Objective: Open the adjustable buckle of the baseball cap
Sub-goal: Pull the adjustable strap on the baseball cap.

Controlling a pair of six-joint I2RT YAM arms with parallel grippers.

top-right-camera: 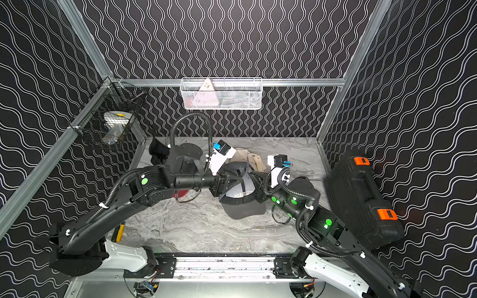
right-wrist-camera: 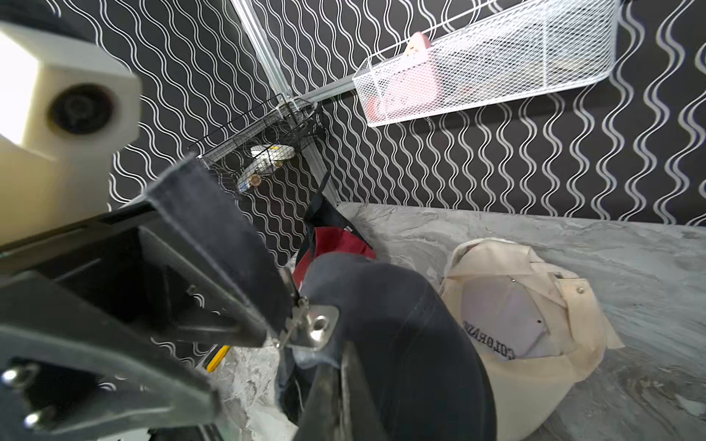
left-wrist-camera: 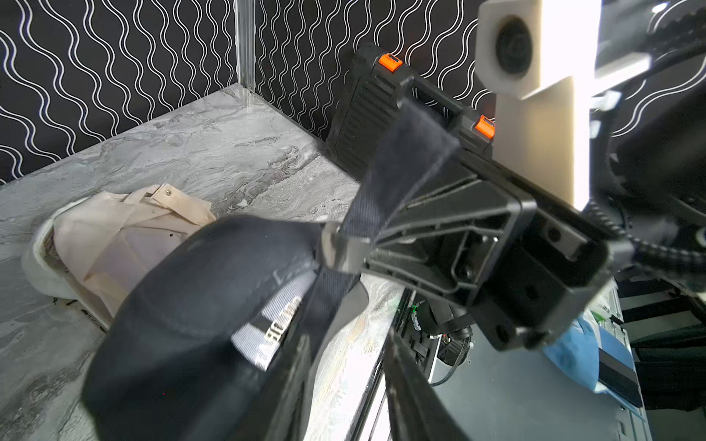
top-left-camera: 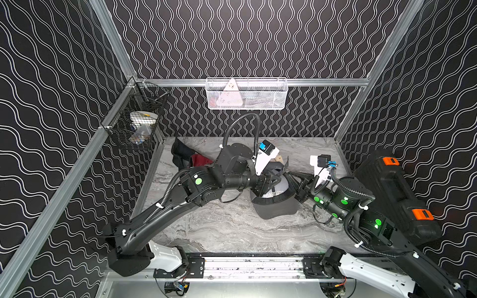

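A dark grey baseball cap (top-left-camera: 275,206) (top-right-camera: 244,209) is held up above mid-table, its back raised between my two grippers. Its silver metal buckle (left-wrist-camera: 331,248) (right-wrist-camera: 319,324) hangs on the dark strap, whose free end (left-wrist-camera: 408,152) (right-wrist-camera: 206,221) sticks up. My right gripper (top-left-camera: 290,176) (right-wrist-camera: 344,370) comes from the right and is shut on the strap right at the buckle. My left gripper (top-left-camera: 273,180) (left-wrist-camera: 347,355) comes from the left and stands open. One of its fingers (left-wrist-camera: 294,382) lies against the cap's edge, and bare table shows between the jaws.
A beige cap (left-wrist-camera: 126,233) (right-wrist-camera: 535,298) lies just behind the grey one. Red and navy caps (top-left-camera: 192,158) sit at the back left. A black case with orange latches (top-left-camera: 395,196) stands along the right wall. A white mesh basket (top-left-camera: 246,94) and a black wire basket (top-left-camera: 139,121) hang on the walls.
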